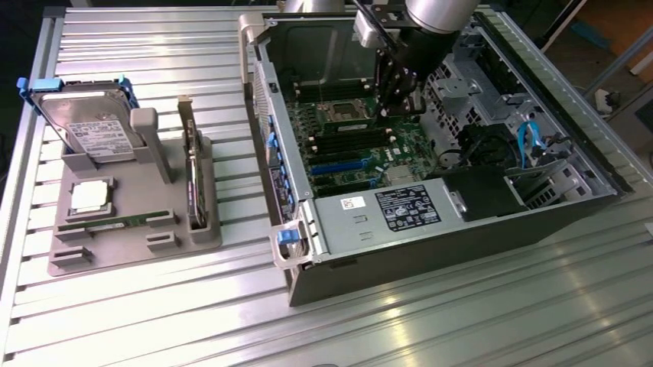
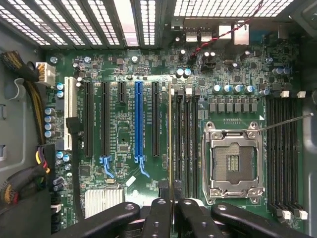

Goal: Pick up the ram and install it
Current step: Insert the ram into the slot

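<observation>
The ram [image 2: 171, 144] shows edge-on in the wrist view as a thin straight strip, pinched between my gripper's [image 2: 172, 210] black fingers [image 2: 157, 218]. It hangs over the motherboard [image 2: 124, 129], lined up with the outermost of the black memory slots [image 2: 184, 139] beside the empty CPU socket [image 2: 233, 158]. Whether it touches the slot I cannot tell. In the exterior view my gripper [image 1: 400, 95] reaches down into the open computer case [image 1: 439, 229], just beside the CPU socket [image 1: 342, 111].
PCI slots, one blue [image 2: 138, 124], lie beside the ram. A second bank of memory slots [image 2: 285, 148] sits past the socket. Cables [image 2: 25, 183] crowd one corner. Outside the case, a grey holder [image 1: 133, 245] carries a hard drive [image 1: 87, 126], a chip [image 1: 90, 195] and an upright card [image 1: 194, 176].
</observation>
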`<state>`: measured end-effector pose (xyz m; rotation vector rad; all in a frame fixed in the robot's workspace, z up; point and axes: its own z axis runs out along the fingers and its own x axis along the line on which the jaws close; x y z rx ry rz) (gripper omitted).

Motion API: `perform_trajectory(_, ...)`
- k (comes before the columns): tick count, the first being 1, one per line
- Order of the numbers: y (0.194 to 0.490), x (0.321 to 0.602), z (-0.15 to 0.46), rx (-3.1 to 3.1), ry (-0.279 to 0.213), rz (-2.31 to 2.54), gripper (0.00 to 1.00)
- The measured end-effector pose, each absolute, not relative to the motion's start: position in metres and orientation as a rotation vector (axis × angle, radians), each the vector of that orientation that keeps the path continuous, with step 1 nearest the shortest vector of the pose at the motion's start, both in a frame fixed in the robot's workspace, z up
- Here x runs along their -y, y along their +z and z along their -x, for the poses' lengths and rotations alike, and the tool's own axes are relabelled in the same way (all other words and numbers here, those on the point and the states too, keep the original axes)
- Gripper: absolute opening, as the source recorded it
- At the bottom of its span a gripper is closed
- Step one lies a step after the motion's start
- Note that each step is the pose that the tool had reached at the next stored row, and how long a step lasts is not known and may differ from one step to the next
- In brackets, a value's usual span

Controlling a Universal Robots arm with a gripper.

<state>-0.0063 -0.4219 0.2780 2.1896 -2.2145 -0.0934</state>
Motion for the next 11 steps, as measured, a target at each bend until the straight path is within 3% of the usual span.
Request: perform_trajectory(11, 0.2748, 0.4218, 0.0023, 2.215, -0.095, -2.190, 0.12)
